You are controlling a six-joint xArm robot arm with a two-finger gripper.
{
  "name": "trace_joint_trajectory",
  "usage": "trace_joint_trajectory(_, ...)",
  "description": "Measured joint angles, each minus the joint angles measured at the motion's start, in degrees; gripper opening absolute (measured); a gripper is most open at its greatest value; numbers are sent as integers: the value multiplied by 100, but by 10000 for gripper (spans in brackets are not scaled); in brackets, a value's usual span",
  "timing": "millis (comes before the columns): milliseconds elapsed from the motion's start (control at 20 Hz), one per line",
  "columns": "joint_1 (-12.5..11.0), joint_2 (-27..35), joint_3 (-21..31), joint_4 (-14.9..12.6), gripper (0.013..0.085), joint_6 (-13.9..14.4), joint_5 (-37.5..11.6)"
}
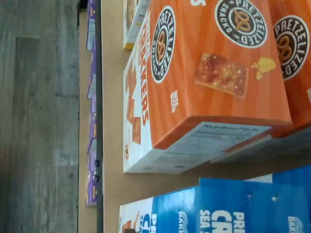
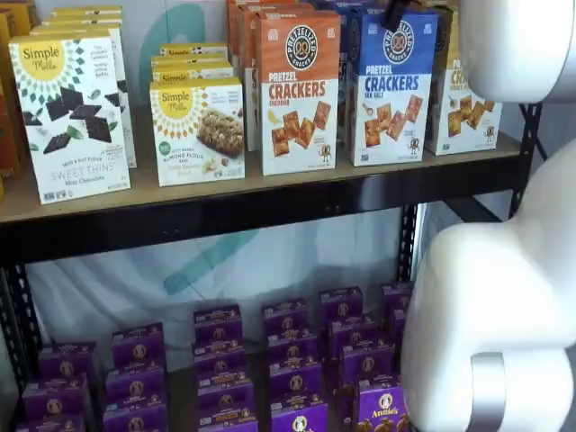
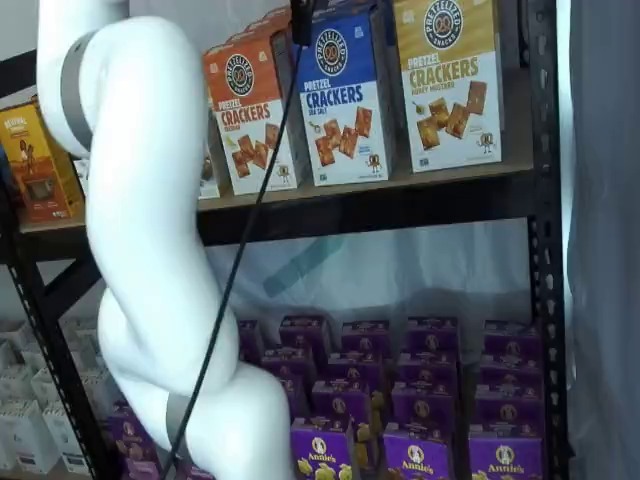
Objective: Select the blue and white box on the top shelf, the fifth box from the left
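The blue and white box (image 2: 389, 85) stands upright on the top shelf (image 2: 225, 216), between an orange-topped box and a yellow-topped box. It also shows in a shelf view (image 3: 345, 100) and, from above, in the wrist view (image 1: 233, 208). Only a black part of my gripper (image 3: 300, 22) shows, hanging from the view's top edge just above the blue box's top left corner, with a cable running down beside it. A dark tip of the gripper (image 2: 396, 13) also shows over the box's top. No gap between fingers shows. Nothing is held.
The orange Cheddar box (image 2: 299, 90) stands close on the left and takes up the upper right of the wrist view (image 1: 209, 73). The yellow-topped box (image 3: 450, 80) stands on the right. Simple Mills boxes (image 2: 72, 112) stand further left. Purple Annie's boxes (image 2: 297, 360) fill the lower shelf. My white arm (image 3: 150, 230) stands before the shelves.
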Motion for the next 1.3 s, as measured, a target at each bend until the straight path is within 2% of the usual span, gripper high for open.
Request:
trace_joint_trajectory(400,54,128,-35,-31,850,6,-118)
trace_joint_trajectory(1300,291,329,-74,-531,850,-4,-242)
